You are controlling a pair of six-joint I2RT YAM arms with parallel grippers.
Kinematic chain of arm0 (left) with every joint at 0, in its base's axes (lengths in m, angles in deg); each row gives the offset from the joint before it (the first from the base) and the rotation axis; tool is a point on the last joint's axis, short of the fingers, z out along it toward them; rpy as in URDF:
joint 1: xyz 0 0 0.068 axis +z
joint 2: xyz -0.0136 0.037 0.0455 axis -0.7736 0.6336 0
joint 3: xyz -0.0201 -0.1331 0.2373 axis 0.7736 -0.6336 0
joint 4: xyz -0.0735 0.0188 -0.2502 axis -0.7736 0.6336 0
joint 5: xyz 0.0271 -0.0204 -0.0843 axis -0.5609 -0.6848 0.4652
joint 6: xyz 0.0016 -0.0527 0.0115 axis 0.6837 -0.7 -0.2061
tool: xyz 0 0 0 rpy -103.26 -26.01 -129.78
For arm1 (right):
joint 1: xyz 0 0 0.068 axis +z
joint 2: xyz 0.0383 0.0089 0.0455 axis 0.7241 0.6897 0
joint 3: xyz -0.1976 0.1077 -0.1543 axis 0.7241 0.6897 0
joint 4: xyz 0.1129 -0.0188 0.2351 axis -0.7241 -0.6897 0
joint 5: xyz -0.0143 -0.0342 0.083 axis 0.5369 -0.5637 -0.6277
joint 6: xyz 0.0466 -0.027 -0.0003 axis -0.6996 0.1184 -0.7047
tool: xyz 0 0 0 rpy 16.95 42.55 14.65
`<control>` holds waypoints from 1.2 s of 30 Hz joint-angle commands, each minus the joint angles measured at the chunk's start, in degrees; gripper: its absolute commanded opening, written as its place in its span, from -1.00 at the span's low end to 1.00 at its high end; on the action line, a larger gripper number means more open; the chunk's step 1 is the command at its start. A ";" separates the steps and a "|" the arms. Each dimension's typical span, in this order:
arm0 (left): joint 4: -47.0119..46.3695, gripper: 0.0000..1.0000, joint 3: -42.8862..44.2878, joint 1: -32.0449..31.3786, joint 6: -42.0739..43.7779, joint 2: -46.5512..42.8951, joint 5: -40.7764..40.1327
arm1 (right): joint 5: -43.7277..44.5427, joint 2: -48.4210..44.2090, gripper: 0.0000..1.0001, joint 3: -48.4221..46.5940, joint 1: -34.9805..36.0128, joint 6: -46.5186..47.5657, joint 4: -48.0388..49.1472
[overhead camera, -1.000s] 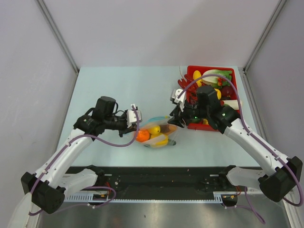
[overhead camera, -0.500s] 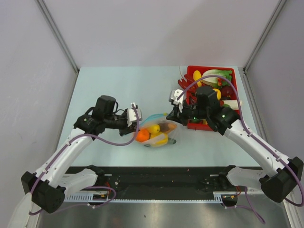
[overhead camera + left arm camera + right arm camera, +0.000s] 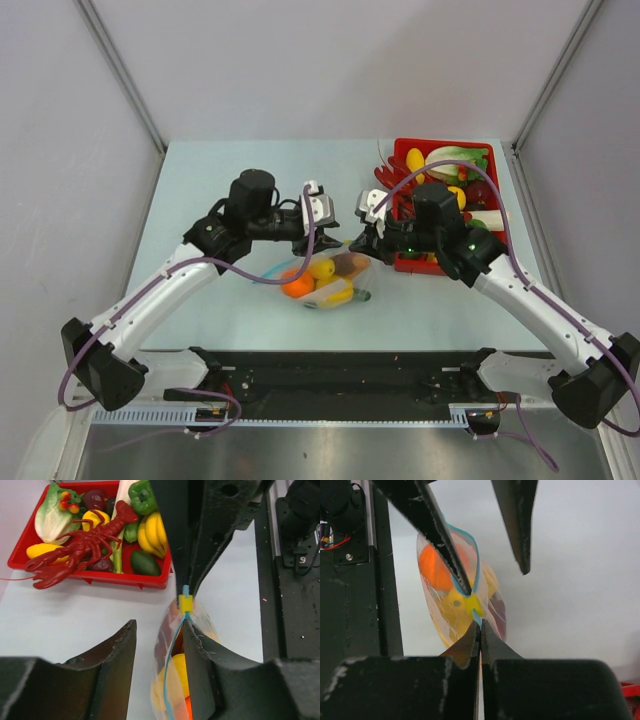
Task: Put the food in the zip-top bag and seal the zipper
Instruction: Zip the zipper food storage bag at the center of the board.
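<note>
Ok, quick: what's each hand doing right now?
Left hand: open, with the zipper between its fingers but not gripped.
Right hand: closed, pinching the zipper end of the zip-top bag.

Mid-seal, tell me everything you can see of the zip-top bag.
The zip-top bag is clear, floppy plastic, bulging with an orange ball and yellow pieces, mid-table beside the red tray. A light blue zipper with a yellow slider runs along its mouth; beyond the slider the strips part, so it looks partly open. The right end effector is shut on the edge by the slider. The left end effector is open, the zipper between its fingers.
</note>
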 commanded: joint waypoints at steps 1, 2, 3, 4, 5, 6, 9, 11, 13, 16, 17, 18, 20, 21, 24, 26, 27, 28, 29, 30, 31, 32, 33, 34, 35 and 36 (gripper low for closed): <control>-2.26 -0.10 1.11 -2.49 0.09 0.34 2.40 | 0.77 -2.08 -1.00 -0.31 0.32 -0.28 3.16; -2.26 -0.15 1.11 -2.67 0.09 0.51 2.48 | 0.77 -2.08 -1.00 -0.31 0.32 -0.28 3.16; -2.44 -0.17 1.02 -2.76 0.26 0.60 2.40 | 0.86 -2.08 -1.00 -0.31 0.32 -0.28 3.33; -2.61 -0.18 1.02 -2.85 0.27 0.69 2.31 | 0.86 -2.08 -1.00 -0.31 0.32 -0.36 3.33; -2.70 -0.20 1.11 -2.85 0.35 0.69 2.22 | 0.95 -1.82 -1.00 -0.31 0.32 -0.54 3.42; -2.18 -0.21 1.11 -2.85 0.79 0.69 2.31 | 1.04 -1.90 -1.00 -0.31 0.32 -0.63 3.42; 0.80 -0.14 1.46 -2.94 2.81 0.43 2.75 | 1.04 -1.55 -1.00 -0.31 0.32 -0.54 3.25; 3.26 0.01 2.07 -2.94 3.69 -0.27 1.09 | 0.95 -1.64 -1.00 -0.31 0.32 -0.10 3.24; 5.55 0.07 1.29 -2.67 4.74 -1.76 -0.32 | 1.30 -1.81 -1.00 -0.31 0.32 -0.01 3.16; 4.42 0.13 -0.38 -2.58 3.70 -4.31 -1.21 | 1.04 -1.64 -1.00 -0.31 0.32 -0.27 2.89; 3.98 0.12 -0.21 -2.58 2.91 -4.41 -1.21 | 0.95 -1.55 -1.00 -0.31 0.41 -0.28 3.07; 3.80 0.13 0.22 -2.58 1.77 -3.97 -0.69 | 0.78 -1.38 -1.00 -0.31 0.32 -0.19 3.24; 3.71 0.12 1.80 -2.76 0.62 -3.09 -0.33 | 0.69 -1.11 -1.00 -0.31 0.32 -0.10 3.77; 4.32 0.12 2.42 -2.85 0.10 -2.13 0.11 | 0.51 -0.94 -1.00 -0.31 0.32 -0.01 3.95; 6.70 0.20 4.44 -3.72 1.40 -1.16 0.55 | 0.60 -0.67 -1.00 -0.31 0.41 0.16 4.04; 5.83 0.18 4.10 -4.17 1.32 -1.16 -0.41 | 0.60 -0.93 -1.00 -0.31 0.41 -0.01 4.39; 5.13 0.16 3.83 -4.17 1.06 -1.07 -0.77 | 0.51 -1.02 -1.00 -0.31 0.41 -0.19 4.56; 4.42 0.09 3.40 -4.17 0.80 -0.89 -1.38 | 0.51 -1.11 -1.00 -0.31 0.50 -0.28 4.48; 3.11 0.06 3.48 -4.25 0.44 -0.54 -1.56 | 0.68 -1.20 -1.00 -0.31 0.59 -0.28 4.30; 2.75 0.01 3.57 -4.25 0.27 -0.10 -1.65 | 0.60 -1.20 -1.00 -0.31 0.59 -0.28 4.13; 2.31 -0.10 4.18 -4.34 -0.08 0.86 -1.56 | 0.60 -1.20 -1.00 -0.31 0.67 -0.28 4.12; 1.78 -0.15 4.62 -4.34 -0.70 1.48 -1.65 | 0.68 -1.20 -1.00 -0.31 0.76 -0.28 4.21; 1.60 -0.20 4.97 -4.43 -1.05 1.92 -1.65 | 0.77 -1.20 -1.00 -0.31 0.76 -0.28 4.30; 1.17 -0.24 5.50 -4.43 -1.40 2.53 -1.39 | 0.77 -1.29 -1.00 -0.31 0.85 -0.19 4.39; 0.64 -0.24 5.59 -4.52 -1.67 2.71 -1.21 | 0.95 -1.11 -1.00 -0.31 0.85 -0.28 4.47; 0.46 -0.24 5.59 -4.61 -1.67 2.80 -1.03 | 1.04 -1.11 -1.00 -0.31 0.85 -0.36 4.48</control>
